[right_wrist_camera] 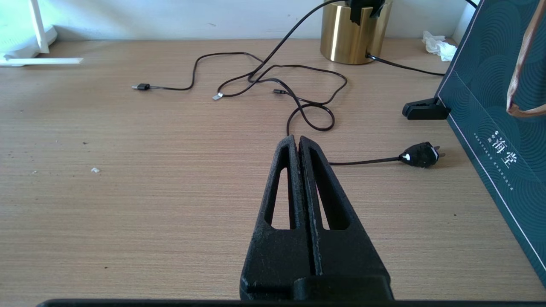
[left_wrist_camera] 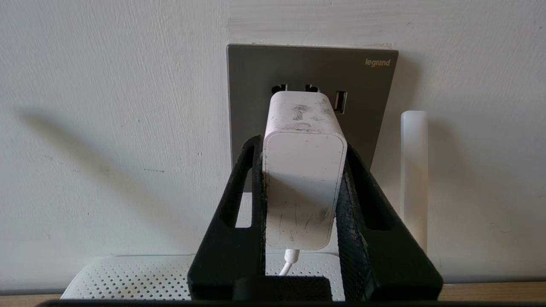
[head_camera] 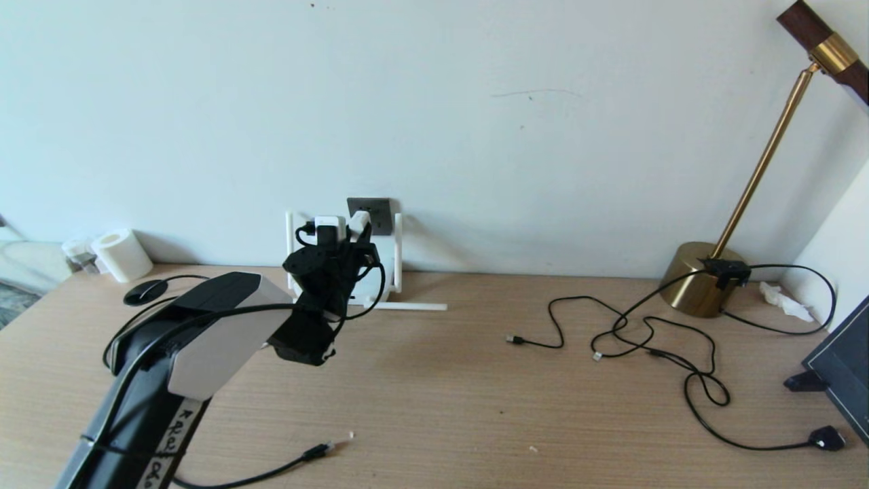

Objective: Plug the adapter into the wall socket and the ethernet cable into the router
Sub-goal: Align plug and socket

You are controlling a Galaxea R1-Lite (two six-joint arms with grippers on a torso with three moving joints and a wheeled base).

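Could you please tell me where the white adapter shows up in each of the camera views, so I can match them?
Head view: the adapter sits in the left pincer, held up against the wall socket.
Left wrist view: adapter at centre, clamped between the black fingers, in front of the wall socket.
Right wrist view: not in it.
Shared landmark: the router.

Bright, sharp daylight; soft shadows fall on the wall [left_wrist_camera: 106, 128].

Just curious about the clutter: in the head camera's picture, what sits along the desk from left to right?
White paper roll → flat white router with stick antennas → thin black cords → round brass lamp base → flat black plug.
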